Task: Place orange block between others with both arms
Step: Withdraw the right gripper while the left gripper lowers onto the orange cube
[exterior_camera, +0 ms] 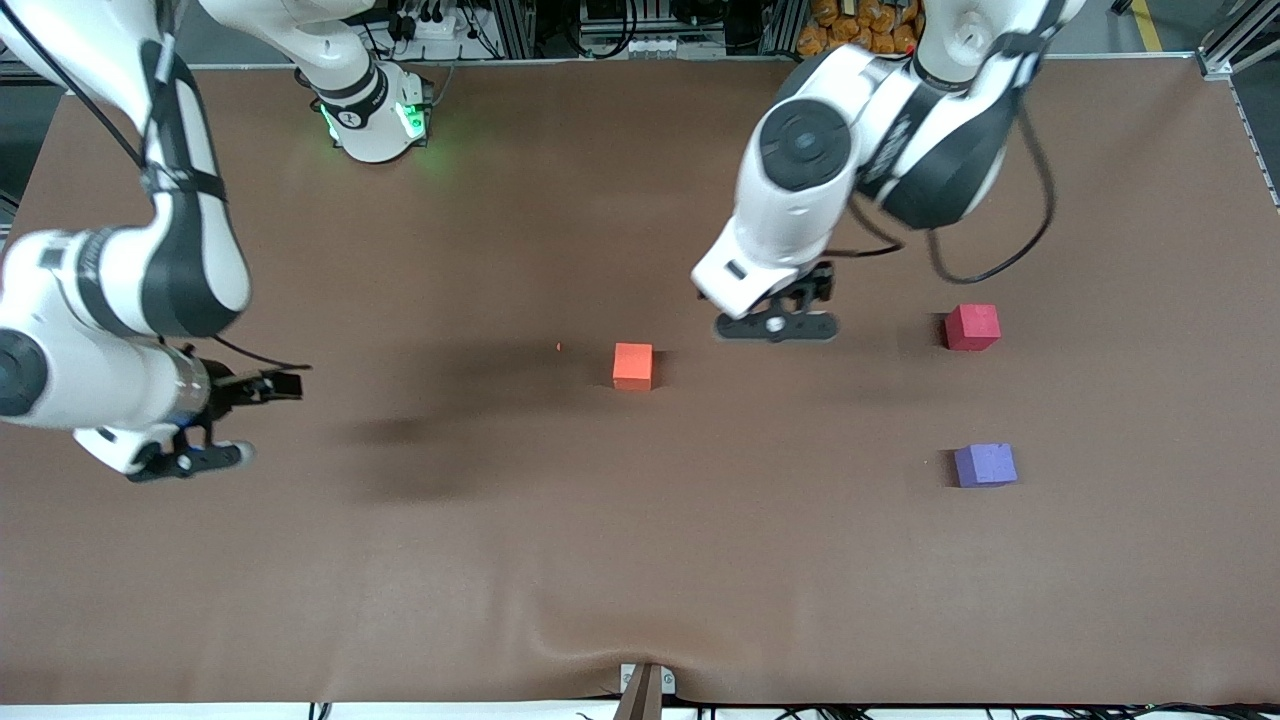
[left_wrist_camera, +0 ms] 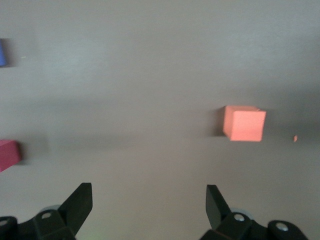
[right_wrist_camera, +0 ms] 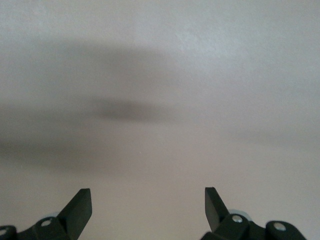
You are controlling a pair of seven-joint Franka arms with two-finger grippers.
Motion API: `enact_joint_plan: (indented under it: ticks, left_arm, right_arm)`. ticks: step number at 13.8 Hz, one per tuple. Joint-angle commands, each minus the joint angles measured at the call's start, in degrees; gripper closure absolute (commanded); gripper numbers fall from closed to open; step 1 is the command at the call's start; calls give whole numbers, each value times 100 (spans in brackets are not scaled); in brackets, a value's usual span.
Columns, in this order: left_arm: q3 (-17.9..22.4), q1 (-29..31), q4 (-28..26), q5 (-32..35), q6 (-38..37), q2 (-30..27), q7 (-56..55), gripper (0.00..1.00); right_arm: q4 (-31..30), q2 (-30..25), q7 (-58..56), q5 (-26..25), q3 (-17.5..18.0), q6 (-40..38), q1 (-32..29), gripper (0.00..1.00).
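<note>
Orange foam-like cube (exterior_camera: 632, 365) in the front view: sits on the brown table cover (exterior_camera: 640, 560) near mid-table, untouched. My left gripper (exterior_camera: 776, 327) hangs over the cover just beside it, toward the left arm's end, holding nothing. My right gripper (exterior_camera: 190, 458) waits over the right arm's end, well apart from the cube. Red-pink matte cube (exterior_camera: 971, 327) and purple matte cube (exterior_camera: 985, 465) lie toward the left arm's end, the purple one nearer the camera.

Left wrist view: my fingers (left_wrist_camera: 80, 202) are spread wide and empty; the orange cube (left_wrist_camera: 244, 123) lies ahead of them, off toward one fingertip, not between them.

Right wrist view: fingers (right_wrist_camera: 80, 206) spread, empty, bare cover below.
</note>
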Motion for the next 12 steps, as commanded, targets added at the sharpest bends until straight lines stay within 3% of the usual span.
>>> enact_joint_plan:
  ticks: [1, 5, 8, 12]
  left_arm:
    - [54, -168, 529, 144, 330, 653, -332, 0]
    - [28, -404, 529, 135, 1086, 1180, -676, 0]
    - [28, -572, 529, 135, 1755, 1453, -659, 0]
    - [2, -713, 520, 83, 1984, 1822, -632, 0]
  right_arm:
    - [-517, -661, -111, -254, 43, 3, -140, 0]
    - [-148, -1012, -639, -282, 25, -603, -693, 0]
    - [-191, -1347, -639, -290, -1, -631, -843, 0]
    - [-148, -1707, -552, -282, -2, -719, -985, 0]
